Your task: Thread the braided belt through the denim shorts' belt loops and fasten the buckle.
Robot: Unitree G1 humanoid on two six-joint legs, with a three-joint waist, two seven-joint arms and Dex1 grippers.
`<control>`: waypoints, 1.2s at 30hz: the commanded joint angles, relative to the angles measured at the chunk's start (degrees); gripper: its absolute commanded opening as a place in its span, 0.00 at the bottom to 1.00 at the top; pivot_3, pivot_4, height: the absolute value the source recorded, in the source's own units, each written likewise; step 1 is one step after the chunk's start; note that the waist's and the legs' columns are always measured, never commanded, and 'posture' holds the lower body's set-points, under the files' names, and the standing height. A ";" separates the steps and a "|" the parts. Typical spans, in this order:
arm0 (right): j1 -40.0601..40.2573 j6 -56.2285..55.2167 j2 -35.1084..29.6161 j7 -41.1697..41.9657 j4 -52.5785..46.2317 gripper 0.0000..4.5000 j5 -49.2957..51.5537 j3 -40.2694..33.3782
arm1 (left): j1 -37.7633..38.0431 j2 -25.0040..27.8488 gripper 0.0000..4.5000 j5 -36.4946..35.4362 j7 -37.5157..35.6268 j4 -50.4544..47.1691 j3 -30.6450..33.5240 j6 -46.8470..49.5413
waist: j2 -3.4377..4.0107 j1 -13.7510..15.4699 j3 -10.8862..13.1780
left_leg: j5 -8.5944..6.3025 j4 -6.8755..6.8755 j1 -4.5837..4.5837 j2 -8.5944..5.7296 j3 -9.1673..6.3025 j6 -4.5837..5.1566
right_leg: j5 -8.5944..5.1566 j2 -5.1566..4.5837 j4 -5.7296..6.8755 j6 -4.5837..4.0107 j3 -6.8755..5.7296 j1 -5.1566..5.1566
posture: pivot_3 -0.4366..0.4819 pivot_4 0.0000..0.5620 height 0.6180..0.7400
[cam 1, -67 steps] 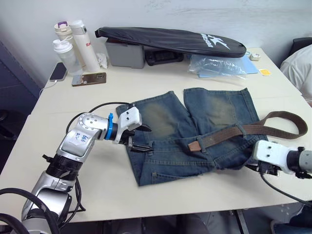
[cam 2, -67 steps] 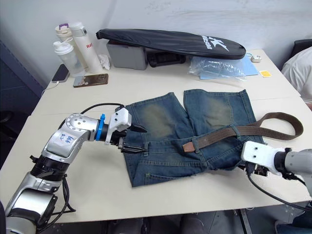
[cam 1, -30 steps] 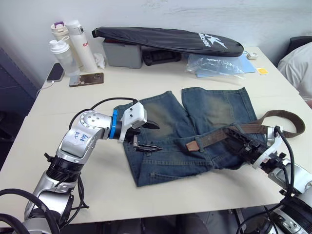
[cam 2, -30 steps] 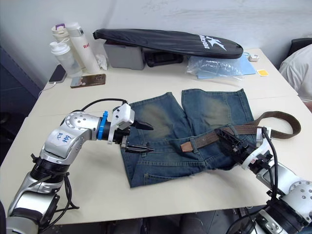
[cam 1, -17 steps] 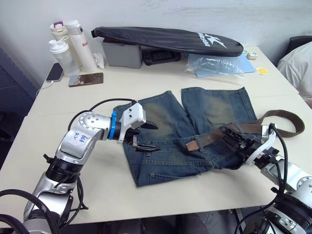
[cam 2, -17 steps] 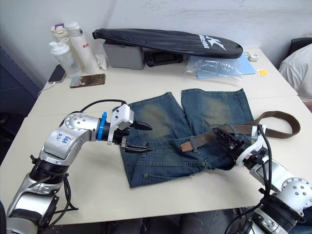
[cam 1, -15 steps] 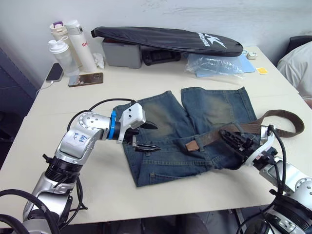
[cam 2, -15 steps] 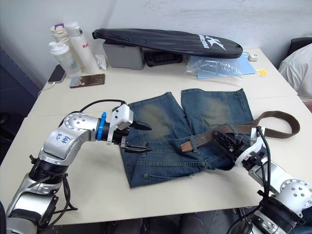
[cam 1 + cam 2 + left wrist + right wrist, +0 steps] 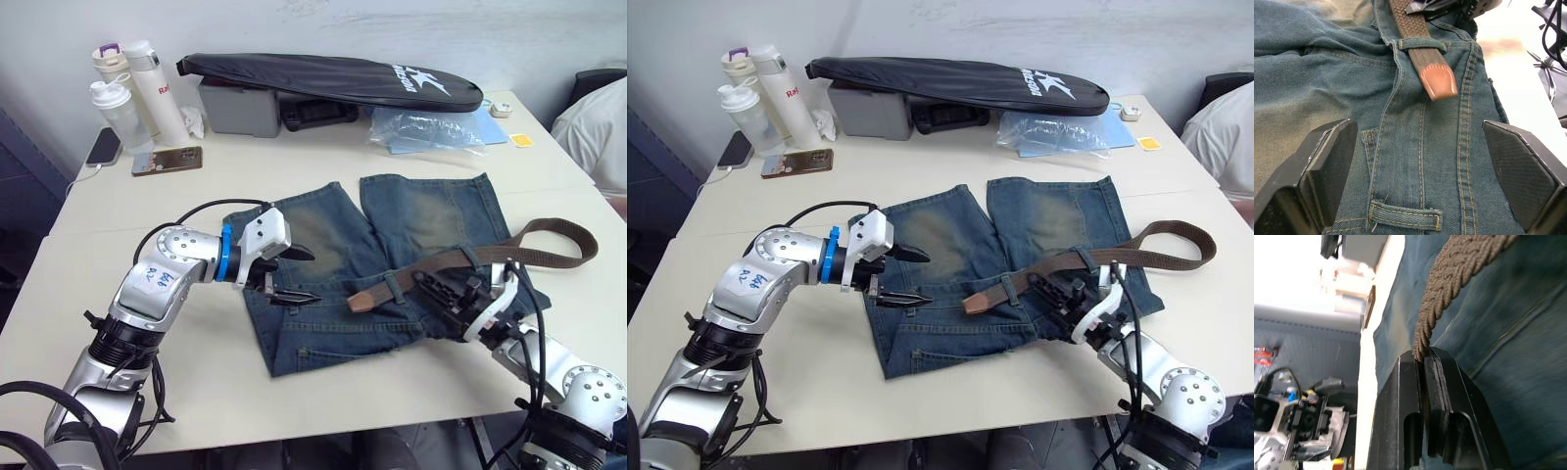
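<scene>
The faded denim shorts (image 9: 392, 250) lie flat mid-table, waistband toward me. The braided belt (image 9: 490, 253) runs along the waistband's right part and curls back in a wide bend at the far right. Its tan tapered tip (image 9: 1439, 82) pokes out of one of the belt loops (image 9: 1422, 44); another loop (image 9: 1405, 215) stands empty. My right gripper (image 9: 421, 284) is shut on the belt, the braid pinched between its fingers (image 9: 1437, 377). My left gripper (image 9: 300, 275) hovers open over the waistband's left part, holding nothing. The buckle is hidden.
At the back stand a long black bag (image 9: 333, 78) on a grey box (image 9: 240, 103), several bottles (image 9: 137, 78), two phones (image 9: 167, 160) and a clear plastic bag (image 9: 431, 127). A person's sleeve (image 9: 598, 122) shows at the right edge. Bare table (image 9: 196, 382) lies in front.
My right gripper has shut on the belt and moved left along the waistband, sliding the tan tip further left. The left gripper has stayed open in place.
</scene>
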 commanded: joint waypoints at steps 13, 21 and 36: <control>5.23 -10.16 1.19 -4.83 -9.81 0.01 0.41 18.95 | -0.45 0.47 1.00 -0.38 -0.04 -1.36 0.28 -0.94 | -0.02 -1.19 0.00 | 0.03 -0.23 0.01 0.03 -0.01 -0.04 | 0.00 -0.04 -0.08 0.00 0.01 -0.05 | 0.48 0.27 1.00; 6.06 -12.75 -5.47 -3.91 -11.53 0.54 1.11 18.25 | -0.39 0.79 1.00 -0.15 -1.54 -1.02 -0.87 -2.05 | -0.12 -0.97 0.00 | 0.09 -0.29 0.03 0.00 0.00 -0.07 | 0.00 -0.05 -0.11 0.00 -0.01 -0.04 | 0.48 0.27 1.00; 15.61 -16.96 -49.04 28.04 -29.44 0.98 -23.04 16.96 | 0.14 2.65 1.00 1.60 -4.97 -2.26 -3.10 -6.62 | -0.41 0.66 0.20 | 0.12 -0.24 -0.06 -0.12 0.00 0.06 | -0.01 -0.02 -0.48 -0.02 -0.06 -0.10 | 0.48 0.27 1.00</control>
